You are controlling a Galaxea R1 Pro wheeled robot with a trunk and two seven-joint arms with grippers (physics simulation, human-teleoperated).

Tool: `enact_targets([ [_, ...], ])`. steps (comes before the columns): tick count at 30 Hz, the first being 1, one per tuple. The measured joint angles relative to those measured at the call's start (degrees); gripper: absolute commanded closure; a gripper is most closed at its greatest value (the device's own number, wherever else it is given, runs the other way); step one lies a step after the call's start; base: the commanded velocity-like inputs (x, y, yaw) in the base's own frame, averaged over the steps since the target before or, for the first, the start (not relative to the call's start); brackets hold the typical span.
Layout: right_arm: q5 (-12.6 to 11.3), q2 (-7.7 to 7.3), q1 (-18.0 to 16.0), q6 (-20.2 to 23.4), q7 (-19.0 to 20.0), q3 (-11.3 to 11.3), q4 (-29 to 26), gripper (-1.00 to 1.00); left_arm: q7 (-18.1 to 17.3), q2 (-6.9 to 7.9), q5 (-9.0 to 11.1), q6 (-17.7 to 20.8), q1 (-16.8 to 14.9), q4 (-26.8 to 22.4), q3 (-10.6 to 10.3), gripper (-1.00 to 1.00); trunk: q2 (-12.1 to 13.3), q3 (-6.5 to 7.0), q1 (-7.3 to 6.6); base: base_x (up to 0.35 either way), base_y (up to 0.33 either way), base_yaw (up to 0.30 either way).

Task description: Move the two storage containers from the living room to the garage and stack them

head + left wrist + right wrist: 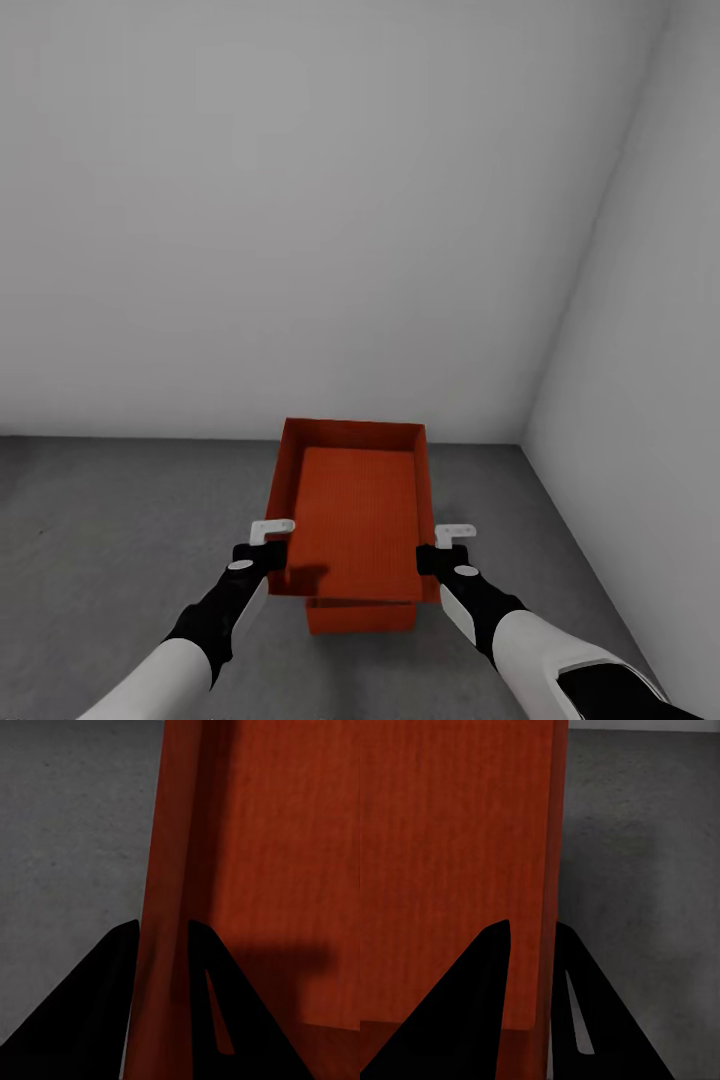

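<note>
An orange-red storage container [355,500] hangs between my two arms over the dark grey garage floor [120,530]. My left gripper [275,552] is shut on its left wall [166,907]; a black finger [112,975] sits on each side of that wall. My right gripper [430,560] is shut on its right wall [551,870] the same way. Beneath it, a second orange-red storage container [360,617] rests on the floor, with just its near end showing under the held one.
A plain pale grey wall [300,200] stands close ahead and another wall [650,350] closes the right side, meeting in a corner. Bare concrete floor stretches to the left of the containers.
</note>
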Motion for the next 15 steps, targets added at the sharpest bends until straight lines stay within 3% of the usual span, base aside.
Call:
enact_targets([
  [9, 0.0, -0.02, 0.0, 0.2, 0.0, 0.1, 0.0, 1.0, 0.0, -0.01, 0.1, 0.0, 0.0, 0.2, 0.0, 1.0, 0.0, -0.83, -0.01, 0.263, 0.0, 0.0],
  [15, 0.0, -0.01, 0.0, 0.1, 0.0, 0.1, 0.0, 1.0, 0.0, 0.0, 0.0, 0.0, 0.0, 0.1, 0.0, 1.0, 0.0, -1.38, 0.02, 0.043, 0.0, 0.0],
])
